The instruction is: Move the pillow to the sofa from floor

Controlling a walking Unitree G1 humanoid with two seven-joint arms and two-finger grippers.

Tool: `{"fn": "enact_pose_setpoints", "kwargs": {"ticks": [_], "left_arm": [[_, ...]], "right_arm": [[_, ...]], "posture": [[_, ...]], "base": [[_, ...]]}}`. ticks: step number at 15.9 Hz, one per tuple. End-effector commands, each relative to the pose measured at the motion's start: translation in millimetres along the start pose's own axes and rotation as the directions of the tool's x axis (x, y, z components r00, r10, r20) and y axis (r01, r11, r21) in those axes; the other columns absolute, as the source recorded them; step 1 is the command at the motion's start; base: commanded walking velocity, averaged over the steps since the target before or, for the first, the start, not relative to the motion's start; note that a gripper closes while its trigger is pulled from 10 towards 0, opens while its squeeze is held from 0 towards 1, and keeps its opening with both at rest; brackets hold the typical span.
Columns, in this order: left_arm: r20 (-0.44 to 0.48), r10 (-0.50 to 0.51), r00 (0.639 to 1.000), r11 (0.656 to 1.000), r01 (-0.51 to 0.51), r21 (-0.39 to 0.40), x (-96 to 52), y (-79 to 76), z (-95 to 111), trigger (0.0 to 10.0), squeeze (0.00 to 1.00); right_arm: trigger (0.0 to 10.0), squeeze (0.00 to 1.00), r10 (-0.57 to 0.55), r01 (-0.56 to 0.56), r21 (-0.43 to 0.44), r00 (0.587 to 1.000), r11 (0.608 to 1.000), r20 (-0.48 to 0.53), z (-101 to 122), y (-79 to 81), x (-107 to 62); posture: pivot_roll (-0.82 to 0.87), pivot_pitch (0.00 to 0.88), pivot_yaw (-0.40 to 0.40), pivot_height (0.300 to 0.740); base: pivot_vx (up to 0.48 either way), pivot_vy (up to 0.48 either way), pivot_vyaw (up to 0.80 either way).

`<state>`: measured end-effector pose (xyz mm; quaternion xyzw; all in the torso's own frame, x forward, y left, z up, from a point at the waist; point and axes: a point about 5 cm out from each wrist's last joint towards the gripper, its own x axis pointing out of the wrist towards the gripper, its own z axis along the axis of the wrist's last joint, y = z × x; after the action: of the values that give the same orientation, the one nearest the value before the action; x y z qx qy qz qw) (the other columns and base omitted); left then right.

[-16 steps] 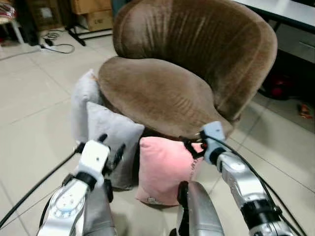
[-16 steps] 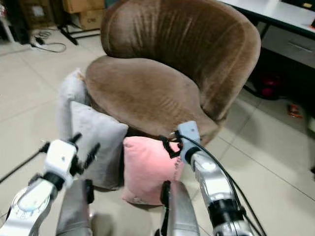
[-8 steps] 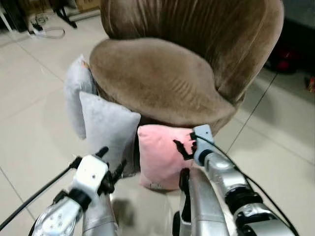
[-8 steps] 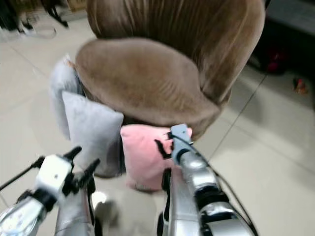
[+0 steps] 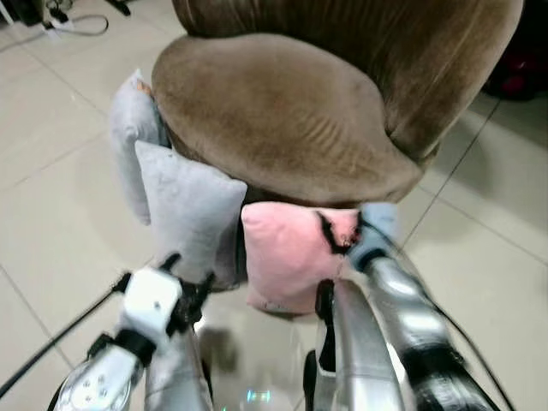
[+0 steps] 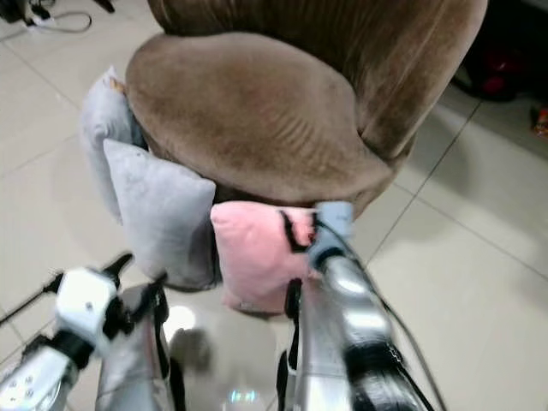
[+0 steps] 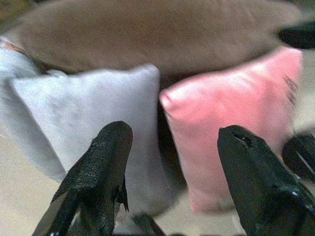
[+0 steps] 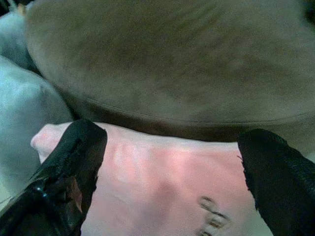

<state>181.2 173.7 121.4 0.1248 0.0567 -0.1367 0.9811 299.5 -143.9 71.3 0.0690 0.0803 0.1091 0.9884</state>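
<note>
Left eye view: square pink fabric pillow (image 5: 289,257) standing on edge on the pale tiled floor (image 5: 51,197), leaning against the base of the round brown velvet armchair (image 5: 282,111), just beside a grey square cushion (image 5: 187,210) with a second grey cushion (image 5: 128,137) behind it. Right gripper (image 5: 336,233) up at the pink pillow's top corner, blurred; impossible to tell here how far apart its fingers stand or whether anything is held. Left gripper (image 5: 187,287) lower, short of the grey cushion, holding nothing.

Right eye view: same layout; right gripper's black fingers over the pillow's upper edge, close under the seat's overhang. Likely trouble: fingers catching the seat's underside on the lift, or pinching only a corner so the pillow sags and slips out.

Left wrist view: fingers (image 7: 98,167) spread wide and empty, aimed at the gap between grey cushion and pink pillow. Risk of closing on the wrong, grey one, or nudging both over.

Right wrist view: what the head views blur, namely wide-spread fingers (image 8: 69,172) straddling the pillow's top edge, nothing clamped yet, brown seat right above. Not visible here: the second grey cushion's full outline and the floor.
</note>
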Motion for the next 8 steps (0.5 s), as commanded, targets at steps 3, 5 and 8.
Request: {"fn": "enact_pose_setpoints", "kwargs": {"ticks": [3, 5, 8], "left_arm": [[0.003, 0.148, 0.989, 0.988, -0.148, -0.038, 12.5, 14.4, -5, 10.0, 0.00], [0.006, 0.190, 0.982, 0.980, -0.190, -0.059, 17.1, 15.5, -6, 10.0, 0.00], [0.038, 0.189, 0.981, 0.979, -0.185, -0.080, 32.0, 15.1, 1, 10.0, 0.00]], "right_arm": [[10.0, 0.00, -0.028, 0.028, -0.003, 1.000, 1.000, -0.002, 7, -9.8, -29.4], [10.0, 0.00, -0.003, 0.004, 0.045, 1.000, 0.999, -0.019, 5, -2.4, -38.1], [10.0, 0.00, 0.016, -0.012, 0.079, 0.999, 0.997, -0.052, 1, 10.3, -35.1]], "posture": [[0.04, 0.000, -0.087, 0.496], [0.05, 0.000, -0.086, 0.496], [0.07, 0.000, -0.073, 0.496]], "base": [[0.000, 0.000, 0.00], [0.000, 0.000, 0.40], [0.385, 0.000, 0.80]]}}
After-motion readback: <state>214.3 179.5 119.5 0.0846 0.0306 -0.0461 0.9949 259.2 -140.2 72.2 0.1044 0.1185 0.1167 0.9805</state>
